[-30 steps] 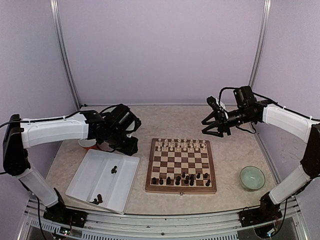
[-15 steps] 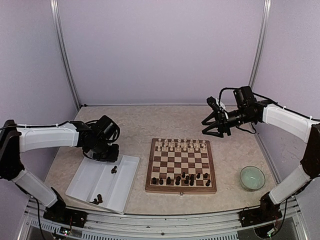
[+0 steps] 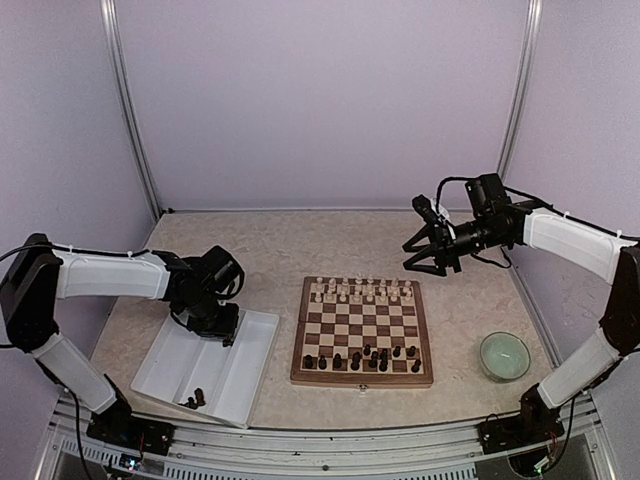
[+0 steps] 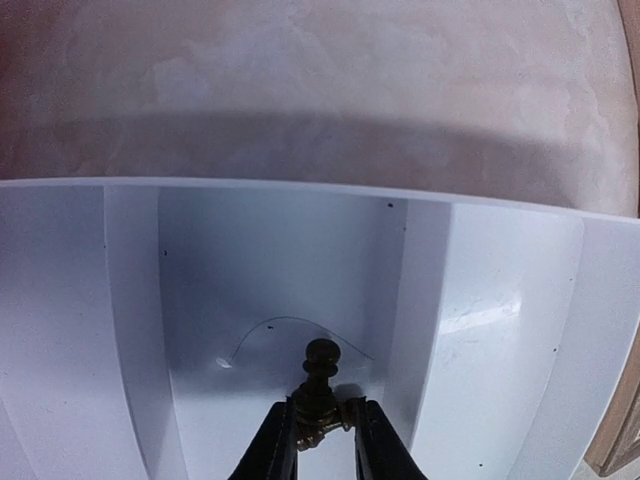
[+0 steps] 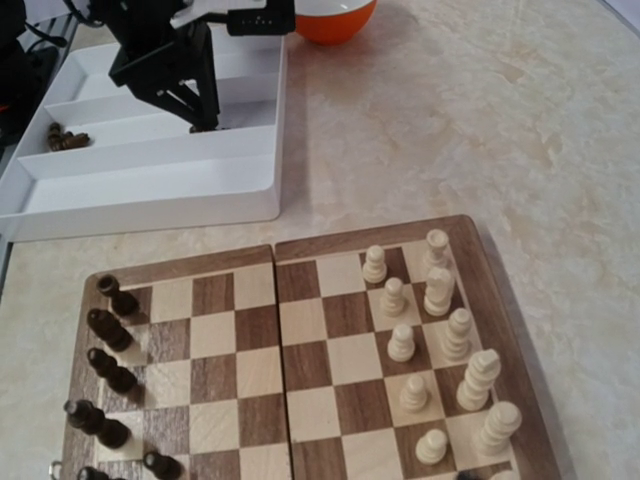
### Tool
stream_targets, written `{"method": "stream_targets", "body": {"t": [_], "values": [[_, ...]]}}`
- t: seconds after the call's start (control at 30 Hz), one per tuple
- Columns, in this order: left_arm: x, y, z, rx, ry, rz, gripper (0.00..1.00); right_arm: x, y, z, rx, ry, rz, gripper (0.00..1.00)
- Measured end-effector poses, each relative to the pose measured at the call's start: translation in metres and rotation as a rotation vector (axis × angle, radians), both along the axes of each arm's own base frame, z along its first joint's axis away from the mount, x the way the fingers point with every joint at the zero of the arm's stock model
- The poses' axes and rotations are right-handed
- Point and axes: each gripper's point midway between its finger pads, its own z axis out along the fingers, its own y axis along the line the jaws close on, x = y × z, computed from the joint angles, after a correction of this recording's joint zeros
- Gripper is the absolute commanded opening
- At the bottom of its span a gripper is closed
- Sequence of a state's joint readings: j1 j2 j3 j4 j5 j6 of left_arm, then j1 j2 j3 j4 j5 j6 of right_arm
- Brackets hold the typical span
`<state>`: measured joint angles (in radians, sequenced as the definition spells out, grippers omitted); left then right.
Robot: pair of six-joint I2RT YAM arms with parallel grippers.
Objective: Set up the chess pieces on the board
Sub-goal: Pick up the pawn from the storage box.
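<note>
- Left gripper point(image 4: 325, 442): lowered into the white divided tray point(image 3: 165, 375). Its two fingers point(image 4: 283, 448) are part open around one dark chess piece point(image 4: 319, 385). The piece lies on its side between the fingertips and shows a round knob top.
- Place of that piece: in the left wrist view, the middle one of the three compartments seen, close to the tray's far wall. In the top view it lies under the left gripper point(image 3: 222, 328), at the tray's far end beside the board.
- Right gripper point(image 3: 424, 256): held in the air over the table beyond the board's far right corner, touching nothing. Its fingers are part open, and the right wrist view does not show them.
- Chessboard point(image 3: 362, 333): wooden, brown frame, flat on the table just right of the tray.
- Dark pieces on the board point(image 3: 356, 358): in the two rows nearest the arms, upright, some squares unfilled. In the right wrist view they line the board's left edge point(image 5: 105, 330).
- Cream pieces point(image 3: 360, 291): in the two far rows, upright.
- Two loose dark pieces point(image 3: 194, 400): lying together at the tray's near end, well apart from the left gripper.
- Pale green bowl point(image 3: 504, 356): on the table right of the board, apart from it.
- Orange round object point(image 5: 335, 14): beyond the tray, seen in the right wrist view only.
- Marbled beige tabletop point(image 3: 300, 245): bears all of the above.
</note>
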<state>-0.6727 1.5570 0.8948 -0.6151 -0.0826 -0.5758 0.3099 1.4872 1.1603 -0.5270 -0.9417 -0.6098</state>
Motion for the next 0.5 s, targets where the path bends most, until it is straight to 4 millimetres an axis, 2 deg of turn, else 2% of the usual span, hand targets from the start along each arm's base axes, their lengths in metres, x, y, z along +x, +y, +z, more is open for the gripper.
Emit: {"method": "stream_targets", "body": {"t": [0.27,0.37,0.5], "values": [[-0.007,0.005,-0.021,0.043,0.052,-0.005,0.17,0.0,0.0,-0.001,-0.001,0.003,0.0,0.56],[-0.005,0.004,-0.022,0.044,0.05,-0.015,0.1,0.0,0.0,-0.001,-0.001,0.003,0.0,0.56],[-0.003,0.0,-0.021,0.044,0.042,-0.035,0.07,0.0,0.0,-0.001,0.0,0.003,0.0,0.56]]}}
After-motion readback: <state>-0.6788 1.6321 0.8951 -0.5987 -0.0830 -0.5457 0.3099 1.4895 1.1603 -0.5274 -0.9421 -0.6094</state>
